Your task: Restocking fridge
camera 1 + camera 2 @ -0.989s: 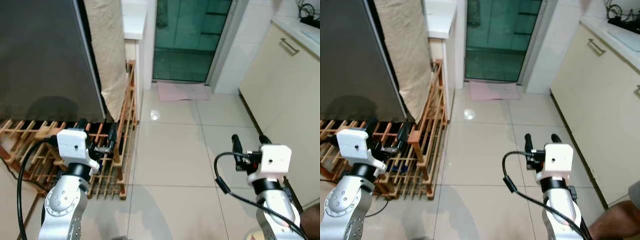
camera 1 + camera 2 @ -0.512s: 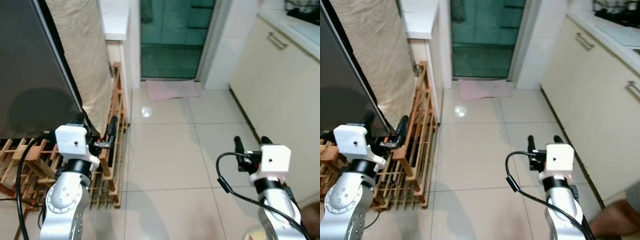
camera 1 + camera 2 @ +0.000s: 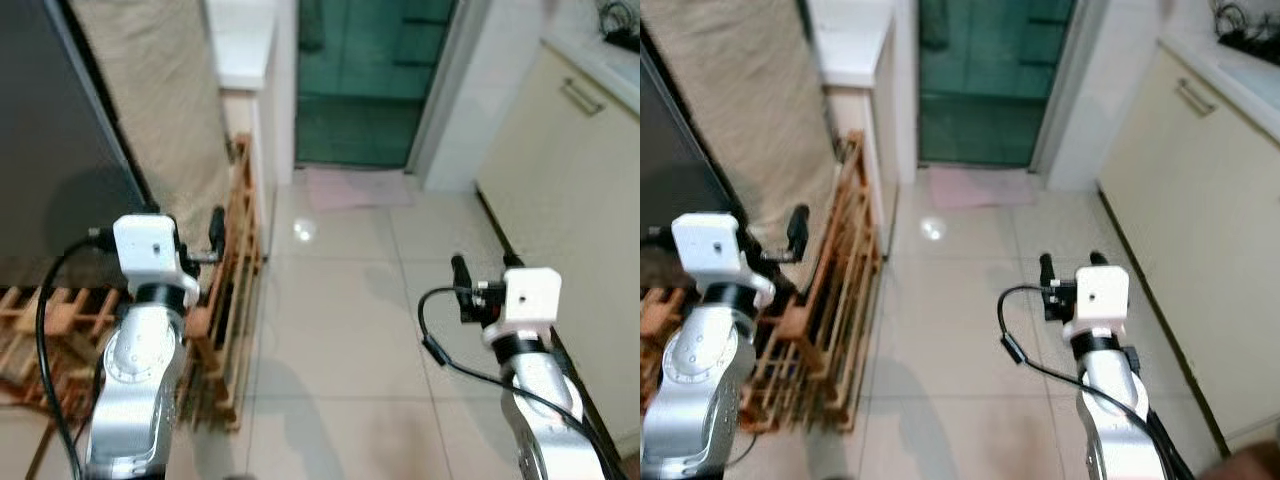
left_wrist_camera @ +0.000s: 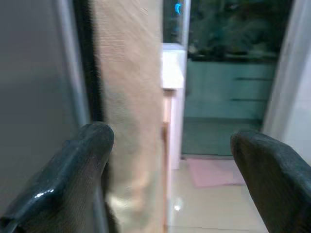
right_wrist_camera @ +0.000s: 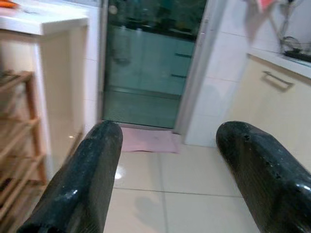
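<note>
Standing beside the tall dark-grey fridge (image 3: 60, 130), door closed, I judge restocking hardly begun. My left gripper (image 4: 170, 160) and right gripper (image 5: 170, 165) are both spread wide and carry nothing (no groceries visible). A slatted wooden rack (image 3: 235, 290) sits alongside.
</note>
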You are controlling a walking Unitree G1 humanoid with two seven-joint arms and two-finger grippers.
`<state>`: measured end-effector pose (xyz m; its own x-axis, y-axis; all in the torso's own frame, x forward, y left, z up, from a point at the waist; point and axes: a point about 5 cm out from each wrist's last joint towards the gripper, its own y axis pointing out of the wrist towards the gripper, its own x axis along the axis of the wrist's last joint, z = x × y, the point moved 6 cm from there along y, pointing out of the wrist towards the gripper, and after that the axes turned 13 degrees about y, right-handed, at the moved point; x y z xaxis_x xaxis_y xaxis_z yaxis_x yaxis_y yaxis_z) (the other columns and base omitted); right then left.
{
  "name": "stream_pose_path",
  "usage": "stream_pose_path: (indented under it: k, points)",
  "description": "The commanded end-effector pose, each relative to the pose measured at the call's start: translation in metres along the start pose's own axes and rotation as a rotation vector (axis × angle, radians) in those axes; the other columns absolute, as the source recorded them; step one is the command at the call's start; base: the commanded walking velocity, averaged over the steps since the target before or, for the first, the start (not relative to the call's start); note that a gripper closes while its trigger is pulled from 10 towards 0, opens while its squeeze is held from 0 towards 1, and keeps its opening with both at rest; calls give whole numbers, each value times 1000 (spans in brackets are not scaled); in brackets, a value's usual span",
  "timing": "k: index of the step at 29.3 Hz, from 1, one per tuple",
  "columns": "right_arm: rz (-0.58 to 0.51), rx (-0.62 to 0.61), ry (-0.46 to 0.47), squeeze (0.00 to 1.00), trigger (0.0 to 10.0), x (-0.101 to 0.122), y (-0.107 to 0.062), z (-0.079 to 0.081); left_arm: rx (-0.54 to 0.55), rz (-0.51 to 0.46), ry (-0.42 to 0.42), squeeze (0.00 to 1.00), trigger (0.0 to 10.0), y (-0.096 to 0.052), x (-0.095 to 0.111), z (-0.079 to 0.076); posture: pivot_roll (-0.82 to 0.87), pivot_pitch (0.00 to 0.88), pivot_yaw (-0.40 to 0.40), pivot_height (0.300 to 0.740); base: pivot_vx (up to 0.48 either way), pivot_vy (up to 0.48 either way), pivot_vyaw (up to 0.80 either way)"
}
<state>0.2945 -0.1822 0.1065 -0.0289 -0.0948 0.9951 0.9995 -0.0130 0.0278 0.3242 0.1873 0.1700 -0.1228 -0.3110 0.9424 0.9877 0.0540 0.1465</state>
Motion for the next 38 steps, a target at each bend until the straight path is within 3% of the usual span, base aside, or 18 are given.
stream_pose_path:
  k: [1, 6, 11, 18, 20, 23, 26, 31, 38]
  points:
    - [9, -16, -5, 0, 10000, -1, 1, -4, -20, 7, 8, 0, 10000, 8, 1, -7, -18, 0, -29, 740, 0, 0, 0]
    - [0, -20, 0, 0, 10000, 1, 6, -2, -70, 20, 29, 0, 10000, 38, 5, -24, -36, 0, -14, 740, 0, 0, 0]
    - [-11, -36, 1, 0, 10000, 4, 5, -4, -2, 58, 25, 0, 10000, 55, 5, -17, -67, 0, 11, 740, 0, 0, 0]
    - [14, -51, -1, 0, 10000, -4, -3, -6, 0, 42, -8, 0, 10000, 53, 7, -17, -76, 0, 15, 740, 0, 0, 0]
    - [23, -53, -3, 0, 10000, -7, -5, -7, -42, 41, -1, 0, 10000, 37, 4, -21, -73, 0, 15, 740, 0, 0, 0]
    - [27, -55, -3, 0, 10000, -8, -6, -8, -59, 61, 1, 0, 10000, 29, -3, -23, -65, 0, 14, 740, 0, 0, 0]
    - [32, -52, 0, 0, 10000, -9, -3, -9, -22, 123, 19, 0, 10000, 13, -26, -8, -50, 0, 6, 740, 0, 0, 0]
    - [39, -32, 1, 0, 10000, -12, 3, -4, 24, 100, 17, 0, 10000, 25, -20, 1, -30, 0, -4, 740, 0, 0, 0]
    - [31, -22, -2, 0, 10000, -11, 8, -2, 34, 54, -13, 0, 10000, 42, -4, 0, -36, 0, -1, 740, 0, 0, 0]
